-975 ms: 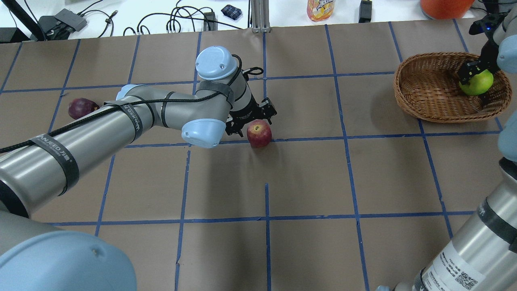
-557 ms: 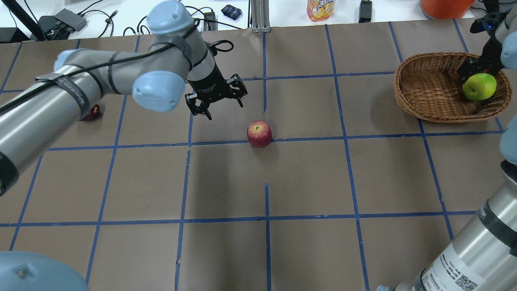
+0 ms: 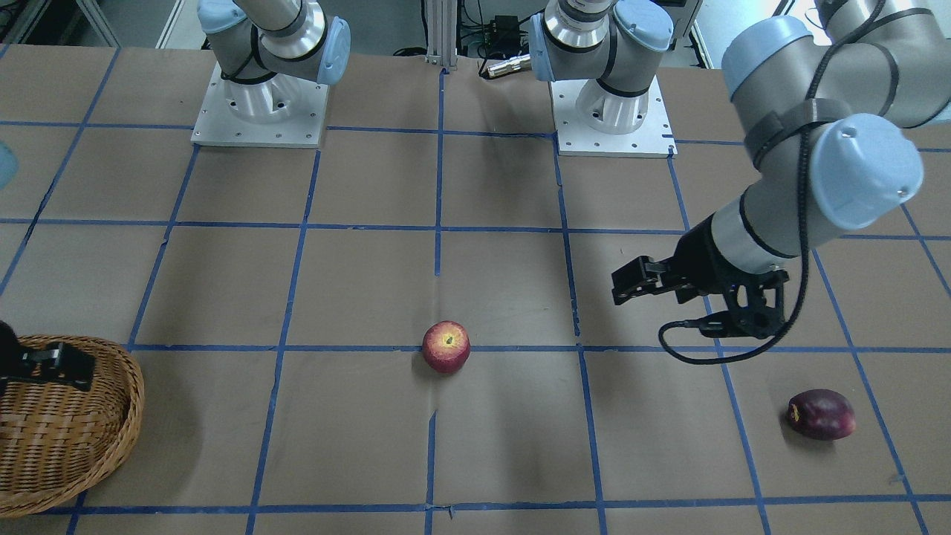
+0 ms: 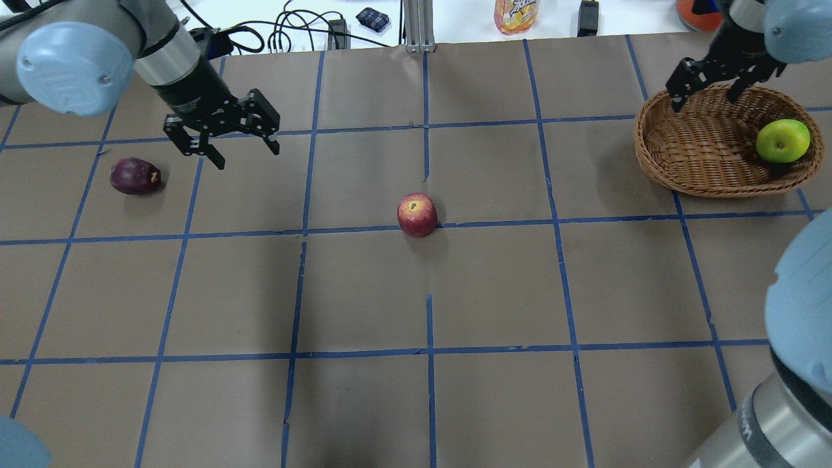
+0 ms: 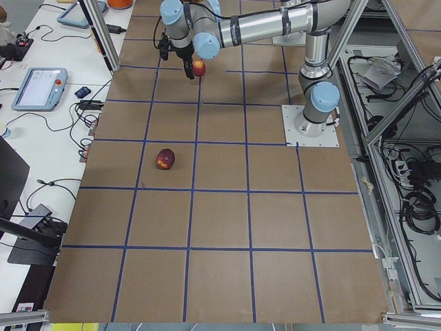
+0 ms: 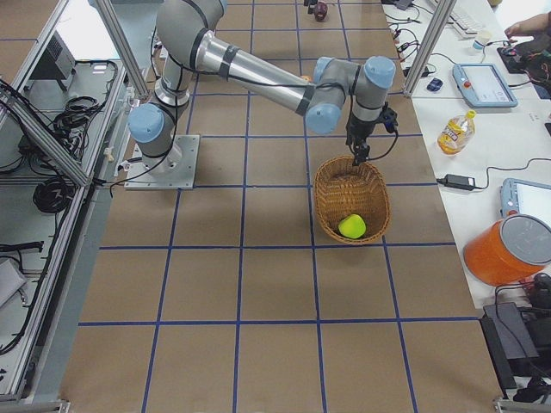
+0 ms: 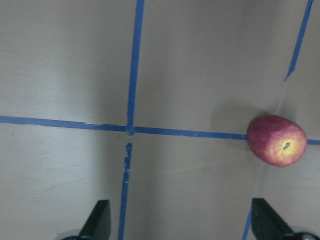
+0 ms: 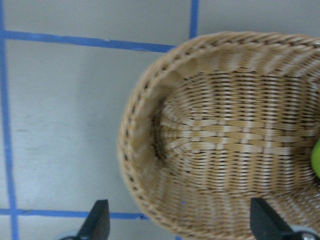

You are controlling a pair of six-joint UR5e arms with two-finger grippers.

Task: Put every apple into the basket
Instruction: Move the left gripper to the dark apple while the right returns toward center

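- Overhead exterior view: the brown counter [image 4: 494,292] fills nearly the whole frame, and blue tape lines [image 4: 429,351] cross it in a grid.
- The basket [image 4: 699,146] stands on the counter at the upper right of that view. In the front-facing view only part of it shows, at the lower left edge.
- The left claw [image 4: 246,153] hangs above the counter at the upper left of the overhead view, its jaws spread wide and holding nothing. It is between the dark maroon apple and the red apple, nearer the maroon one and apart from both. The left wrist view shows its two fingertips far apart at the bottom corners, with bare counter between them.
- The right claw [image 4: 703,101] hovers over the basket's upper left rim, its jaws also apart and empty. The right wrist view looks down between its fingertips onto the basket's end and woven floor.
- The lime-green apple [image 4: 782,140] lies inside the basket against its right-hand wall, well clear of the right claw.
- The red apple [image 4: 416,214] sits on the counter near the frame's centre, touching a blue tape line, with its yellowish stem patch up.
- The dark maroon apple [image 4: 134,175] lies on the counter at the left, to the lower left of the left claw.
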